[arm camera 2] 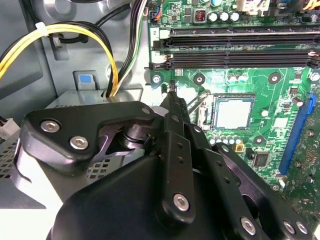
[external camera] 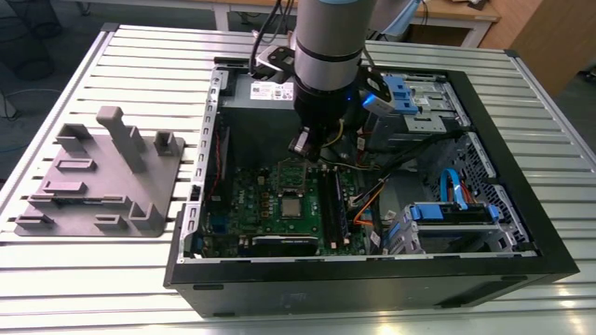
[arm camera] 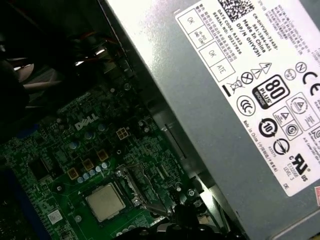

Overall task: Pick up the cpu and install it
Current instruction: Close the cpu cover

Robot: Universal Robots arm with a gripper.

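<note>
In the exterior view the gripper (external camera: 312,148) hangs inside the open black computer case (external camera: 373,279) on the ribbed metal worktop (external camera: 93,293), above the green motherboard (external camera: 256,202). In both wrist views the square, matte silver cpu (arm camera 2: 233,113) (arm camera: 105,201) sits flat in its socket; the jaws are shut on nothing.

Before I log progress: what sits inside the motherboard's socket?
The cpu lies flat in the socket on the green motherboard, its silver top showing in both wrist views. The contacts beneath it are covered. The end effector hangs beside it, apart.
</note>
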